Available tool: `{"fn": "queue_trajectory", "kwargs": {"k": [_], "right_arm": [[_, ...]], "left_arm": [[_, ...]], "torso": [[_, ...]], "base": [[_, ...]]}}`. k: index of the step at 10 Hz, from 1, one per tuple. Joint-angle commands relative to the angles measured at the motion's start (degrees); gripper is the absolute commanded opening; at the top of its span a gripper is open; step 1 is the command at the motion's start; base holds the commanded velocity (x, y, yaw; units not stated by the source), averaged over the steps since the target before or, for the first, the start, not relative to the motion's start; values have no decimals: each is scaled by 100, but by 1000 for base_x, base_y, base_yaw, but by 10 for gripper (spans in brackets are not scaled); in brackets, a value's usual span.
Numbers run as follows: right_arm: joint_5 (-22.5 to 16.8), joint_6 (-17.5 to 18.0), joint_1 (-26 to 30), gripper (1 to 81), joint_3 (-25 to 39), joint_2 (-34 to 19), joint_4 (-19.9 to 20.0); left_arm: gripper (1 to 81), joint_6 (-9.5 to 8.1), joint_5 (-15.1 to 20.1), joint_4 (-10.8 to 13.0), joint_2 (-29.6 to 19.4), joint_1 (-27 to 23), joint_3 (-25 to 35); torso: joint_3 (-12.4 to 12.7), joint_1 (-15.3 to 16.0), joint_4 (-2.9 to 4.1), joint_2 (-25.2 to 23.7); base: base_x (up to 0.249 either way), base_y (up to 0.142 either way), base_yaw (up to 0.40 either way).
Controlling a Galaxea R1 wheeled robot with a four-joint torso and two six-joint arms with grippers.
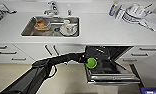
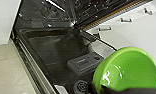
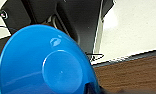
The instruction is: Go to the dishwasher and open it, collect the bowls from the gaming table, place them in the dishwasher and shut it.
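Left gripper (image 1: 87,62) pinching green bowl (image 1: 91,63) over open dishwasher (image 1: 111,72); right pinching blue bowl (image 3: 44,62). Risk: bowl slipping from rim grip, striking door.

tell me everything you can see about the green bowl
The green bowl is small, round and glossy, plastic by the look, bright lime inside and out, and empty. The left gripper holds it by the rim, tilted, above the dishwasher's lowered door, beside the dark open cavity. In the left wrist view light glints on its inner wall. It touches nothing else that I can make out.
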Motion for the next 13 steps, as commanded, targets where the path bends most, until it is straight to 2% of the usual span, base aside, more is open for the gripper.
{"fn": "queue_trajectory", "kwargs": {"k": [1, 4, 6, 7, 8, 9, 11, 12, 13], "right_arm": [[-530, -19, -116, 10, 55, -107, -38], [-521, -19, -98, 10, 29, -81, -38], [-530, -19, -89, 10, -15, -54, -38], [-521, -19, -89, 10, -15, -54, -38], [-521, -19, -72, 10, -15, -54, -29], [-521, -10, -54, 10, 2, -54, -29], [-530, -10, 60, 10, 169, -168, -20], [-530, -10, 156, 10, 639, -525, -20], [-530, -10, 349, 10, 1220, -965, -21]], "left_arm": [[10, 11, 277, -159, 544, -1087, 2], [10, 11, 444, -115, 929, -1202, 19], [10, 11, 452, -107, 929, -1246, 63], [811, 11, 452, -107, 929, -1255, 72], [811, 11, 452, -98, 929, -1237, 72], [811, 20, 599, -106, 929, -1176, 72], [811, 64, 1067, -115, 834, -816, 353], [811, 107, 1138, -81, 259, -474, 928], [811, 108, 1121, 129, -287, -19, 1527]], "torso": [[0, 0, 0, 0], [0, 0, 0, 0], [0, 0, 0, 0], [0, 0, 0, 0], [0, 0, 0, 0], [0, 0, 0, 0], [0, 0, 0, 0], [0, 0, 0, 0], [0, 2, 0, 0]], "base": [[0, 0, 0], [0, 0, 0], [0, 0, 0], [0, 0, 0], [0, 0, 0], [0, 0, 0], [0, 0, 0], [0, 0, 0], [0, 0, 0]]}}
